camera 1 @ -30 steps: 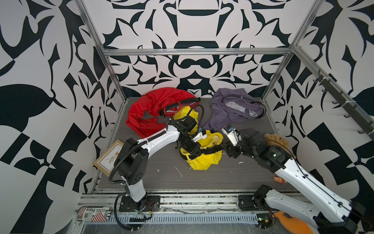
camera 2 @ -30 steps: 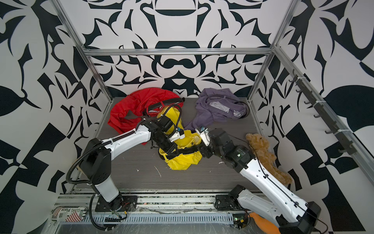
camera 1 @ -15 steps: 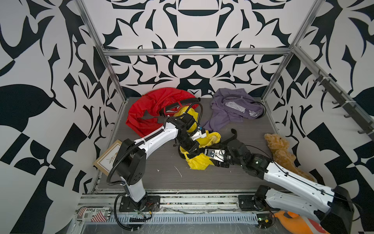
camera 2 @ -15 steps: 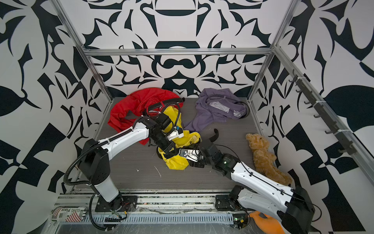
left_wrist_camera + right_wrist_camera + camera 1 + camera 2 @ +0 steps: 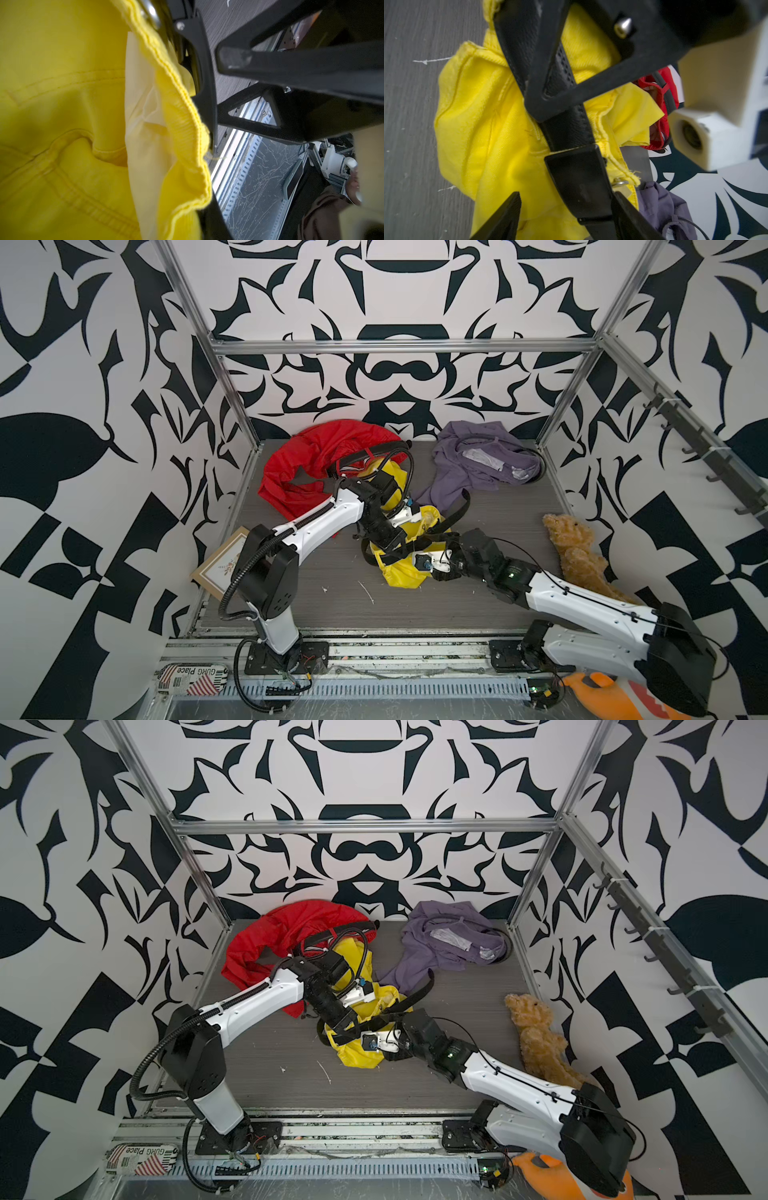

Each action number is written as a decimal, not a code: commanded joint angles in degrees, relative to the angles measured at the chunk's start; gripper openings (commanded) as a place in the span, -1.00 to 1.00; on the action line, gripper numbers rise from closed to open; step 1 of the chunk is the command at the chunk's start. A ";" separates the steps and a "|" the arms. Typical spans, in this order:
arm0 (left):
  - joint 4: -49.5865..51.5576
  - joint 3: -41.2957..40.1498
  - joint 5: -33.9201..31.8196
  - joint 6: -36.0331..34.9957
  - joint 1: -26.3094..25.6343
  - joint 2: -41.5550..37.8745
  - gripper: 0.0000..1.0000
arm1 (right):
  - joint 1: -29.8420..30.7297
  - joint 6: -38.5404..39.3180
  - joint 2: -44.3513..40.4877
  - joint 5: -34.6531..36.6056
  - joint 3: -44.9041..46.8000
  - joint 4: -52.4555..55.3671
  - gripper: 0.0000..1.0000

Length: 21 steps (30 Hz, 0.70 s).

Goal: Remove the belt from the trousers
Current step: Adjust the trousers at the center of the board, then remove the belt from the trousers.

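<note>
**Grip tight, pull straight**

The belt point(image 5: 566, 116) is threaded round the yellow trousers point(image 5: 399, 572), which are pinched by the shut left claw point(image 5: 390, 543). The right claw point(image 5: 566, 193) is spread around the belt and should be closed before any pull.

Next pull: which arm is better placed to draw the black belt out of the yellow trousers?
Right, probably. The right claw stands open astride the black perforated belt, ready to close and pull. The left claw is shut on the yellow twill trousers, anchoring them.
</note>
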<state>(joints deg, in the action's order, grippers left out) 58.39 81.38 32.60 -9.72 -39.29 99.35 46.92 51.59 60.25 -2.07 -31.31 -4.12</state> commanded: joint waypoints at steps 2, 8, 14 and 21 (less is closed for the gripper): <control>3.57 1.74 2.45 -1.53 0.60 -1.44 -1.00 | 0.13 2.31 -1.23 0.31 -0.25 -1.81 0.50; 5.75 3.83 3.49 -2.82 0.79 -1.22 -1.00 | -0.06 4.27 4.08 2.40 -0.88 -4.21 0.49; 7.82 3.96 3.99 -4.08 0.79 -1.08 -1.00 | -2.00 5.56 7.50 1.19 -1.17 -10.82 0.45; 7.80 3.87 3.71 -4.25 1.31 -1.57 -1.00 | -4.42 6.91 10.83 -3.02 -3.07 -10.41 0.08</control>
<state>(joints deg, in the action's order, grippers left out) 62.87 83.42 33.71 -12.49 -38.72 99.35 43.40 58.13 70.83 -2.57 -32.12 -13.80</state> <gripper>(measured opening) 0.101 0.555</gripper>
